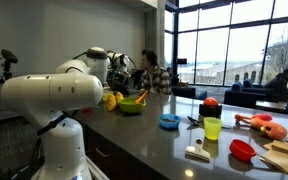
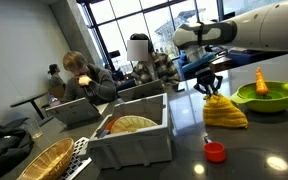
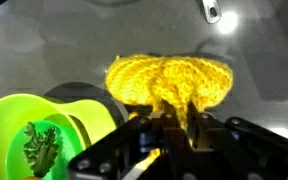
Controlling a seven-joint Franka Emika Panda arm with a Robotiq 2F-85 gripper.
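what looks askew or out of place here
The yellow cloth is bunched into a peak, pinched at its top by the gripper, its hem on the counter beside the green bowl. Nothing looks spilled.

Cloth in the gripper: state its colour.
Yellow; the cloth shows best in the wrist view.

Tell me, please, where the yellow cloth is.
In an exterior view the yellow cloth sits on the counter, pinched at top by the gripper, beside the green bowl.
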